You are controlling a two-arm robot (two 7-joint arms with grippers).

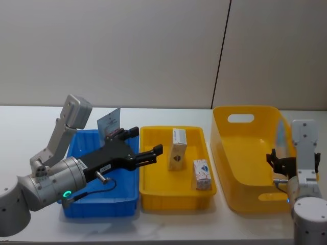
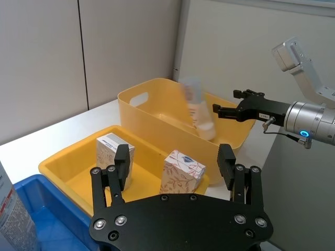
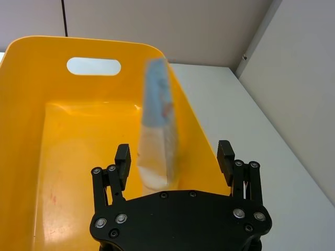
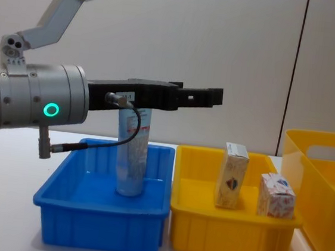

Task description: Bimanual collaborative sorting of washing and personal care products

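Note:
A pale blue tube, blurred by motion, is inside the deep yellow basket, just ahead of my right gripper. That gripper is open and its fingers stand clear of the tube. The same tube shows in the head view beside the right gripper. Another tube stands upright in the blue tray. Two white cartons stand in the shallow yellow tray. My left gripper hovers open and empty over the border between the blue and yellow trays.
Blue tray, shallow yellow tray and deep basket sit side by side from left to right on the white table. A wall rises close behind them. The left arm's cable hangs near the standing tube.

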